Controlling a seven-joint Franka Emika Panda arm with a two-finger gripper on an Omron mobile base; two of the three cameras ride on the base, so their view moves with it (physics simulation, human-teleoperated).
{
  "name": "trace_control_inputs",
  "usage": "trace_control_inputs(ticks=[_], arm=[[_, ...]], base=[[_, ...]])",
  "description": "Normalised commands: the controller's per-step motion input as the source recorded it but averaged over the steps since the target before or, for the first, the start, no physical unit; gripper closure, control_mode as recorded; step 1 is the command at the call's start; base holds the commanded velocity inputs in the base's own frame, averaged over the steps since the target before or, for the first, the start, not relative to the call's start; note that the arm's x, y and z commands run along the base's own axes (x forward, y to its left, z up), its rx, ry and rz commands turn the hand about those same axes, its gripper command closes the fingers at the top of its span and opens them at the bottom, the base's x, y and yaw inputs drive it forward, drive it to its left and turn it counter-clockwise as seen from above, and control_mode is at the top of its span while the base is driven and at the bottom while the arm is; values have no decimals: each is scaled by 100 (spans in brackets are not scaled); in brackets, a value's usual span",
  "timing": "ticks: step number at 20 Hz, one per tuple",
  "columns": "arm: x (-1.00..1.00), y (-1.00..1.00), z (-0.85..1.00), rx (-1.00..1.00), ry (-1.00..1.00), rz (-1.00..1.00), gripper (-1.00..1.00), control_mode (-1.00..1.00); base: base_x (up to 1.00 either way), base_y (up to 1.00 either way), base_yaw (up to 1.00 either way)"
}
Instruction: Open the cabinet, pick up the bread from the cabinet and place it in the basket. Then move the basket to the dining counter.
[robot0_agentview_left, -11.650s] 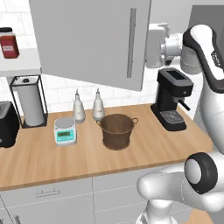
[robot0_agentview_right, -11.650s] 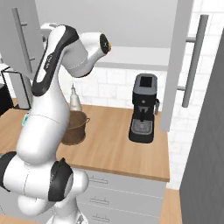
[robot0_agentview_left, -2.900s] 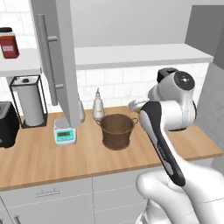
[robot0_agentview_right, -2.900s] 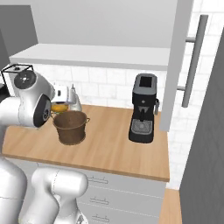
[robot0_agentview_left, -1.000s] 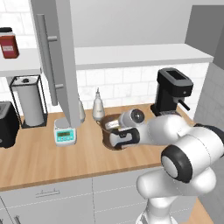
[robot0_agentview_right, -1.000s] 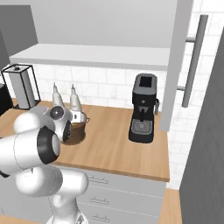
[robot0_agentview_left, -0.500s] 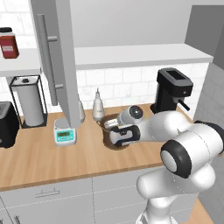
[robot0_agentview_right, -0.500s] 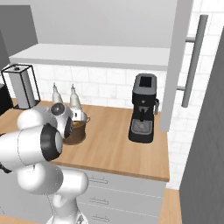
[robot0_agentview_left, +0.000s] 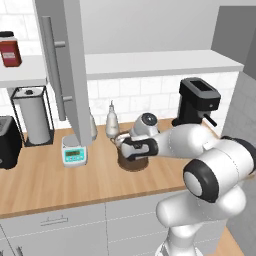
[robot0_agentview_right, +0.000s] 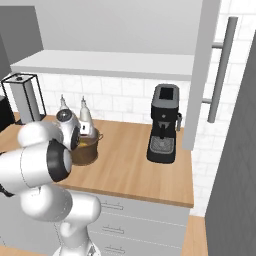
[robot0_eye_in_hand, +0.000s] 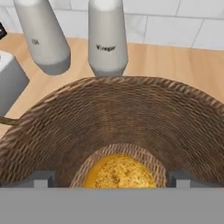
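claw (robot0_eye_in_hand: 112, 177) spread, empty | one bread (robot0_eye_in_hand: 118, 172) in one basket (robot0_eye_in_hand: 131, 118) | apparently two bottles (robot0_eye_in_hand: 107, 35)

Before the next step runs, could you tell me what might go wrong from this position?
The gripper sits at the basket's rim, fingertips above the bread; lifting carelessly could snag the woven wall. Two bottles stand just behind the basket, so shifting it might topple them. The open cabinet door hangs nearby, a possible collision.
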Motion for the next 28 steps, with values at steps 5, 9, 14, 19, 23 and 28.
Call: trace_control_inputs(ticks=[5,9,14,19,23,28], arm=[[-1,29,43,-5,1,2,-100,-100],[-44,21,93,-9,-1,0,-100,-100],[-73,11,40,-1,8,3,-100,-100],[-35,6,-28,-2,18,11,-100,-100],[-6,0,-53,-11,1,12,-100,-100],[0,0,-49,-20,0,12,-100,-100]], base=[[0,0,0],[0,0,0],[0,0,0],[0,0,0],[0,0,0],[0,0,0]])
